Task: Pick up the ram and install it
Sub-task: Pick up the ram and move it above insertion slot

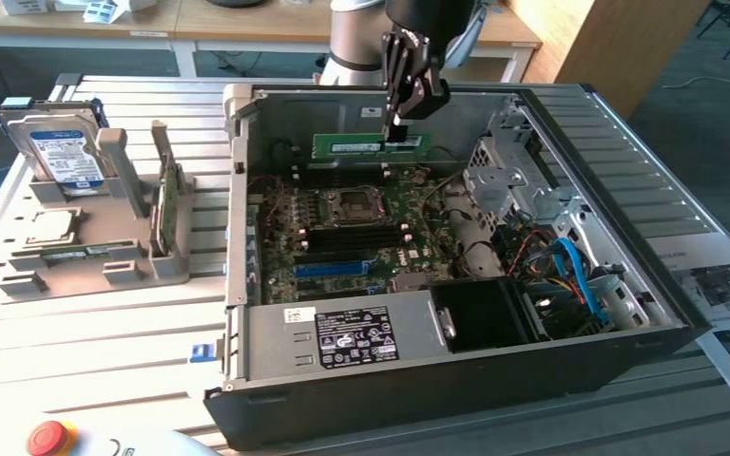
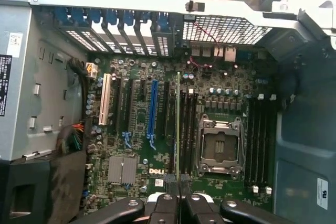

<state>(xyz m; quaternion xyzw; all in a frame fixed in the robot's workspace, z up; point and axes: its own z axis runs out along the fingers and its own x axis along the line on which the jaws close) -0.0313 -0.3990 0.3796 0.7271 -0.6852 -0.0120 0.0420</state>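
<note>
The ram (image 1: 362, 145), a thin green stick with a small white label, hangs level above the rear of the motherboard (image 1: 339, 237) inside the open computer case (image 1: 568, 332). My gripper (image 1: 399, 131) comes down from above and is shut on the stick's upper edge near one end. In the wrist view the ram (image 2: 178, 124) shows edge-on as a thin line running out from my gripper (image 2: 178, 190). It hangs over the black memory slots (image 2: 189, 129) beside the CPU socket (image 2: 219, 145).
On the exterior view's left, a grey fixture (image 1: 86, 271) holds a hard drive (image 1: 64, 152), a silvery CPU chip (image 1: 46, 226) and other green sticks (image 1: 166, 204). The power supply (image 1: 353, 337) and drive cage (image 1: 517, 185) crowd the case. A red stop button (image 1: 48, 437) sits in front.
</note>
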